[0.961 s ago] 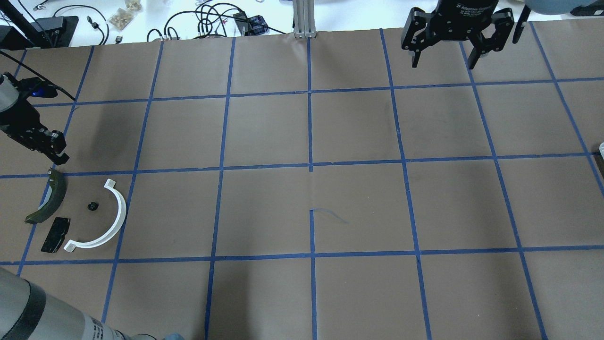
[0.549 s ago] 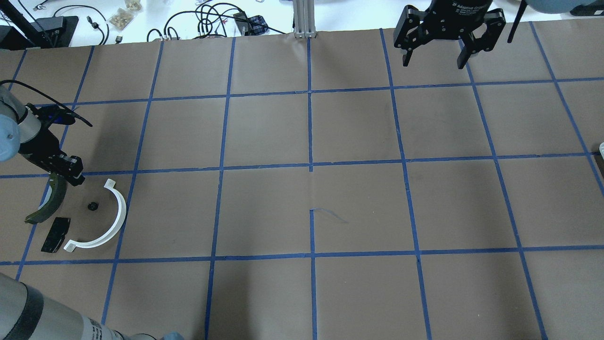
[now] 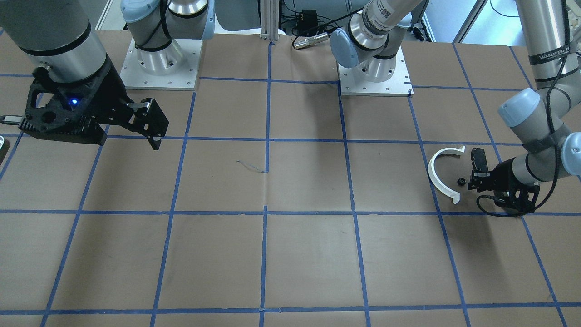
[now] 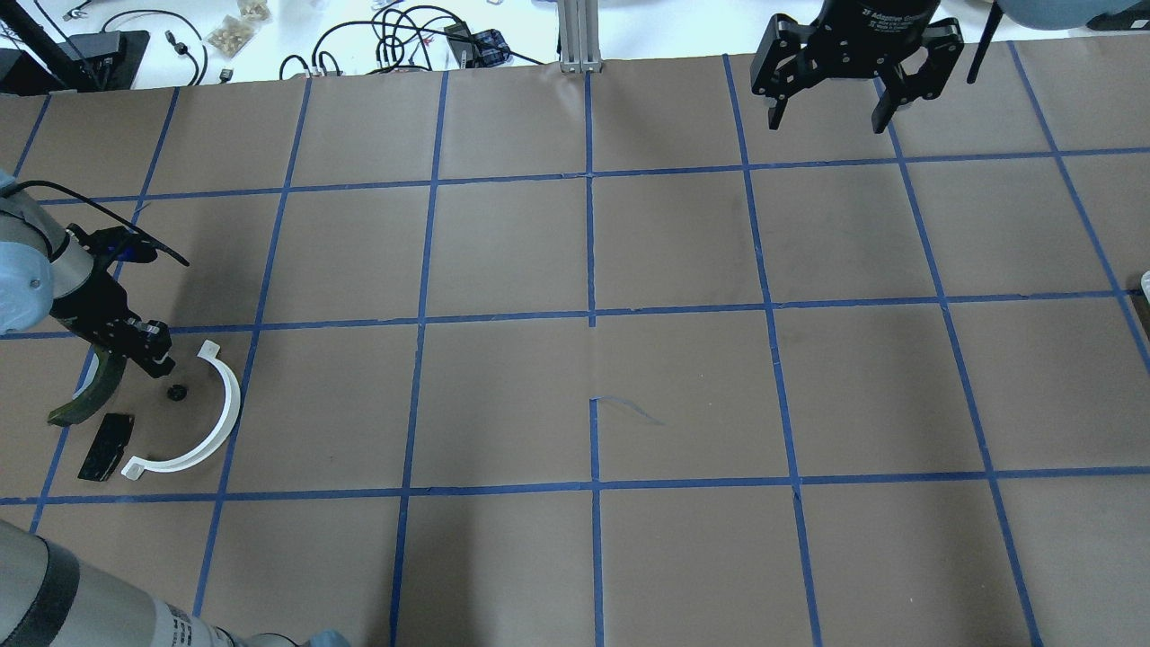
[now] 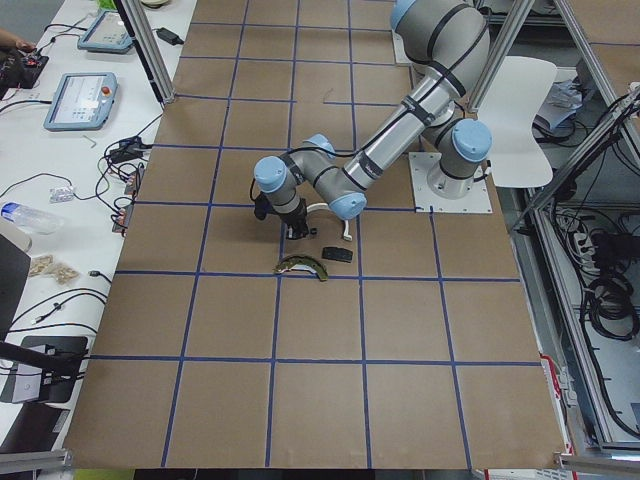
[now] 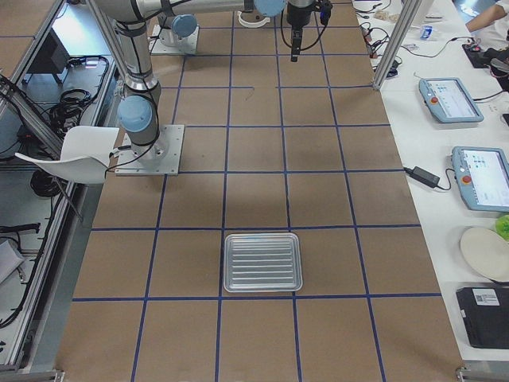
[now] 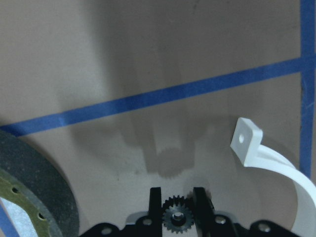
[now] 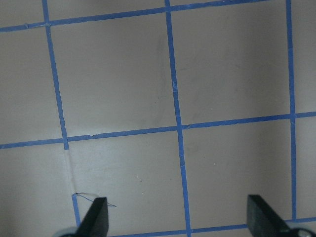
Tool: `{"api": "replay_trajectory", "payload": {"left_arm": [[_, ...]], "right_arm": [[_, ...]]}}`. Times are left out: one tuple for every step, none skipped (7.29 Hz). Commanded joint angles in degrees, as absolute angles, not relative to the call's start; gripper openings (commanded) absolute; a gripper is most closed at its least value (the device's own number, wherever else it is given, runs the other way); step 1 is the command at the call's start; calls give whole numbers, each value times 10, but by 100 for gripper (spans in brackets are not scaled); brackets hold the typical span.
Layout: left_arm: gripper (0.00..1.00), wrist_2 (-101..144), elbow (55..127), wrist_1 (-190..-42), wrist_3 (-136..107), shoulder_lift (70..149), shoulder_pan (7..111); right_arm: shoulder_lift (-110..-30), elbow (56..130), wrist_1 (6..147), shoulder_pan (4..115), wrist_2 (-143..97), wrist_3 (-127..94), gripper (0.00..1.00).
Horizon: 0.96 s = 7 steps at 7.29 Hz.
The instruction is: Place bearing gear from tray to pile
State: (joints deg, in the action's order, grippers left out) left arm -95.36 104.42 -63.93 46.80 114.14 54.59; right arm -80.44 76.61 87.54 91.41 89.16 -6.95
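Cables (image 4: 395, 29), pendants (image 6: 451, 99), wht chair (image 6: 75, 155)

Overhead and front-facing cameras look down from opposite sides, both showing the white half-ring (image 4: 235, 400).

Two gears (image 7: 177, 217) (image 4: 177, 392), one arc (image 7: 251, 143), one tray (image 6: 262, 263)

Small black toothed bearing gear (image 7: 177, 217), pinched between the jaws of the left gripper (image 7: 177, 195), hangs just above the desk (image 4: 503, 252) over the pile: white half-ring arc (image 4: 211, 422) at 3 o'clock, olive-edged shoe (image 4: 85, 400) at 9, black pad (image 4: 106, 446) at 7. Ribbed silver tray (image 6: 262, 262) lies flat, well apart.
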Motion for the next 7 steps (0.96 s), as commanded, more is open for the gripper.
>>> {"api": "replay_trajectory", "payload": {"left_arm": [[0,-954,1047,-632,468,1145,544],[0,-954,1048,-625,469,1147,544],[0,-958,1048,-625,472,1147,544],[0,-984,1046,-621,481,1149,542],[3,-986,1047,-616,483,1149,543],[18,-986,1048,-616,483,1149,543],[18,-985,1049,-618,483,1147,543]], "right_arm": [[-804,766,875,914,891,-69,100],[-804,766,875,914,890,-69,100],[-805,767,875,914,889,-69,100],[-805,767,875,914,888,-69,100],[-805,767,875,914,888,-69,100],[-804,767,875,914,887,-69,100],[-805,767,875,914,887,-69,100]]}}
